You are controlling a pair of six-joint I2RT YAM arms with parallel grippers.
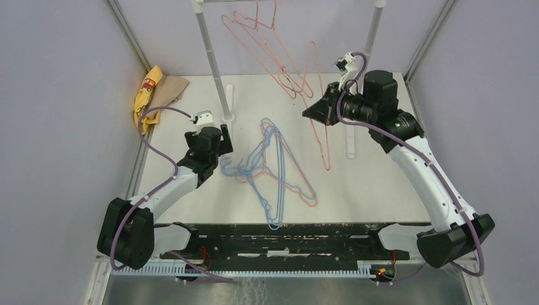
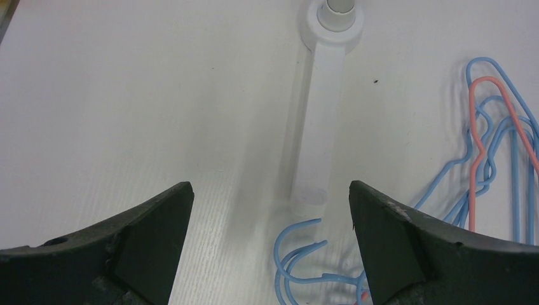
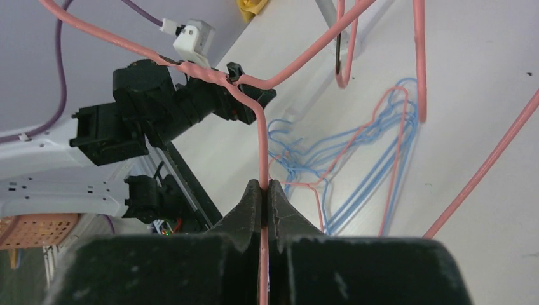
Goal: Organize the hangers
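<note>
Several light blue and pink hangers (image 1: 272, 184) lie tangled on the white table, mid-left. More pink hangers (image 1: 257, 25) hang from the rack's top bar. My right gripper (image 1: 309, 113) is shut on the shoulder of a pink hanger (image 1: 321, 121), held tilted above the table; the wrist view shows the wire (image 3: 261, 152) pinched between the closed jaws of the right gripper (image 3: 267, 184), with the pile (image 3: 381, 165) below. My left gripper (image 1: 224, 136) is open and empty, low over the table just left of the pile. In its wrist view the left gripper (image 2: 270, 190) frames blue hooks (image 2: 299, 244).
The white rack has two posts, left (image 1: 213, 57) and right (image 1: 374, 28), with feet on the table; the left foot (image 2: 321, 127) lies just ahead of my left gripper. A yellow cloth (image 1: 147, 89) and brown paper (image 1: 171, 89) lie at the back left corner.
</note>
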